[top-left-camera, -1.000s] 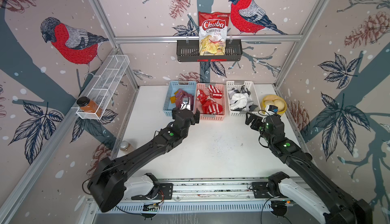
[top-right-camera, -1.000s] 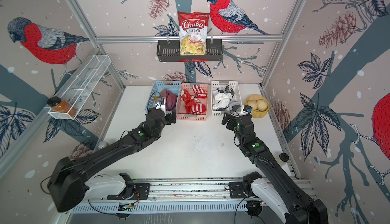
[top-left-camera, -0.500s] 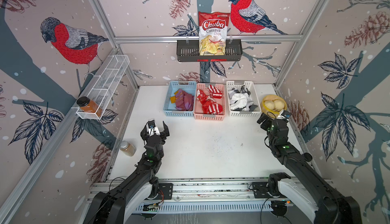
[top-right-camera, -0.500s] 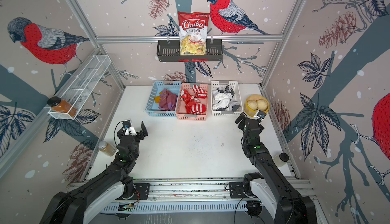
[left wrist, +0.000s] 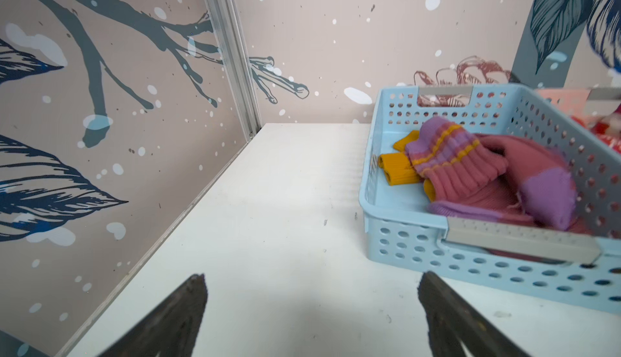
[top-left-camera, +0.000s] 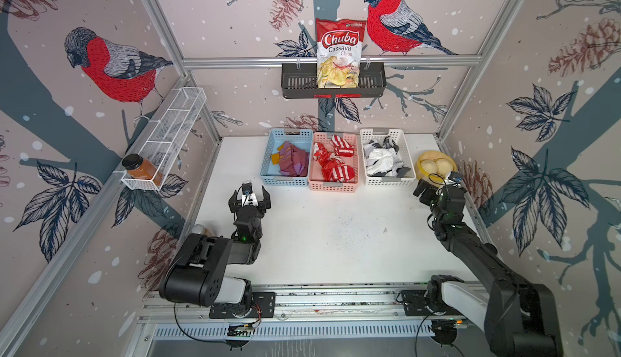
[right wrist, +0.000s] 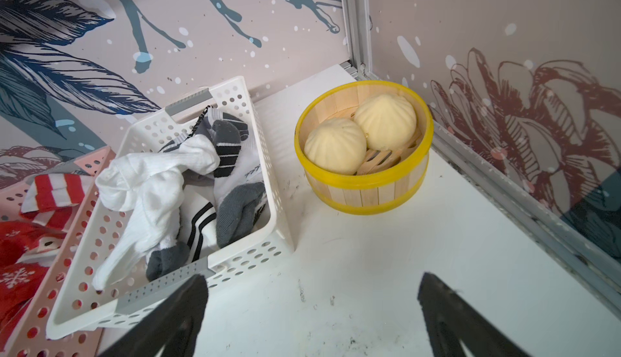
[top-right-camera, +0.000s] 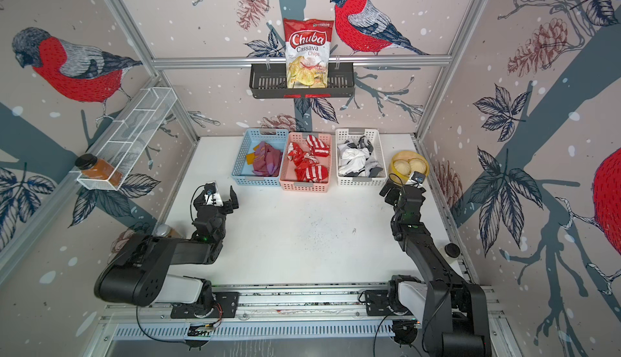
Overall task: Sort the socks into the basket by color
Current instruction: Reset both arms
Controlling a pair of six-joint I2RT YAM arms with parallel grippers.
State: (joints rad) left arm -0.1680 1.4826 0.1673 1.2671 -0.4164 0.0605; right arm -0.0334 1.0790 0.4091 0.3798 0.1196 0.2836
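Three baskets stand in a row at the back of the table. The blue basket (top-left-camera: 268, 157) (left wrist: 366, 187) holds the maroon-purple socks (top-left-camera: 294, 163) (left wrist: 470, 170) with mustard cuffs. Red-and-white socks (top-left-camera: 332, 163) (right wrist: 20, 244) lie in the pink basket (top-left-camera: 332, 187). White, black-striped and grey socks (top-left-camera: 383, 160) (right wrist: 158, 183) fill the white basket (top-left-camera: 389, 181) (right wrist: 265, 157). My left gripper (top-left-camera: 249, 196) (left wrist: 311, 288) is open and empty, in front of the blue basket's left corner. The right gripper (top-left-camera: 428, 192) (right wrist: 311, 288) is open and empty, off the white basket's front right corner.
A yellow-rimmed steamer (top-left-camera: 435, 165) (right wrist: 363, 178) with two buns sits right of the white basket. A small bottle (top-left-camera: 200, 229) stands at the table's left edge, behind my left arm. A wall rack holds a jar (top-left-camera: 142, 170); a chips bag (top-left-camera: 337, 52) hangs on the back shelf.
The left arm has drawn back from the baskets toward the front. The left gripper left the blue basket and its arm folded; the right gripper moved right. Both stayed open.
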